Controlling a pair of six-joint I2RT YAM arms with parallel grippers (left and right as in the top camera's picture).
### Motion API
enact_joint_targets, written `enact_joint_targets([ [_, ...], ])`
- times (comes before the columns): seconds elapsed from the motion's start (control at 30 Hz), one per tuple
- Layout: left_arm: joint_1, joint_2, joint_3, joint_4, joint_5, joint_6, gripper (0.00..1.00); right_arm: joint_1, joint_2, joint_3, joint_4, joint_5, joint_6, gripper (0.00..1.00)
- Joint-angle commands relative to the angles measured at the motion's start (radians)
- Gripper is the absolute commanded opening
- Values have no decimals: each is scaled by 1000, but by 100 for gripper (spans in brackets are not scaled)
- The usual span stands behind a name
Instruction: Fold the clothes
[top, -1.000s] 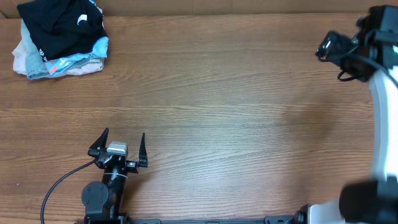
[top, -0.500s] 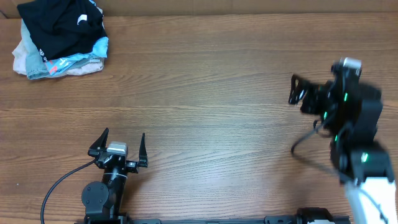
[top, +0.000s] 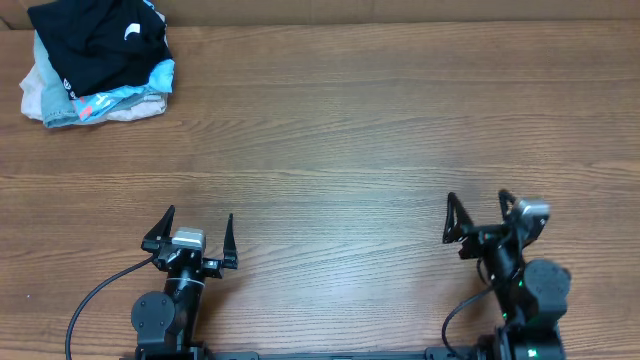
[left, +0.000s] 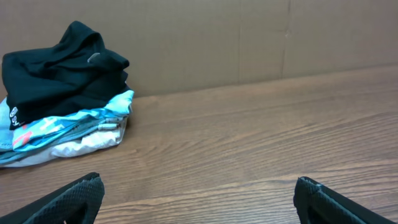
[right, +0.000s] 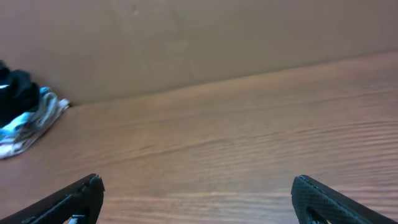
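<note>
Clothes (top: 95, 45) lie crumpled, soft, black; left gripper (top: 200, 215) and right gripper (top: 476, 198) gape empty.

At the far left corner of the wood-grain worktop (top: 340, 130) lies a pale beige-pink garment (top: 35, 100) (lowest, against the wood), a light-blue garment (top: 155, 78) over it, and a crumpled black T-shirt (top: 95, 40) on top.

Nothing here can be read. The T-shirt (top: 95, 45) bears a pale neck label (top: 131, 33) and a small white print (left: 13, 114), both illegible.
</note>
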Motion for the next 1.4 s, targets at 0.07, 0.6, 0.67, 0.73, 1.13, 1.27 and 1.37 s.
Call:
enact_joint_targets([
  [0.07,-6,-10,-3,-2,-10,-14,100,15,-89,-67,47,-18,-8,100],
  [0.6,-6,-10,-3,-2,-10,-13,100,16,-293,-153,6,-18,-31,100],
  [0.67,-6,-10,-3,-2,-10,-14,100,16,-293,-153,6,-18,-34,100],
  [0.73,-6,-10,-3,-2,-10,-13,100,16,-293,-153,6,-18,-34,100],
  [1.13,-6,-10,-3,-2,-10,-14,100,15,-293,-154,3,-18,-34,100],
  [1.27,-6,-10,-3,-2,-10,-14,100,15,-293,-153,4,-18,-33,100],
  [1.37,-6,-10,-3,-2,-10,-13,100,15,-293,-153,5,-18,-33,100],
])
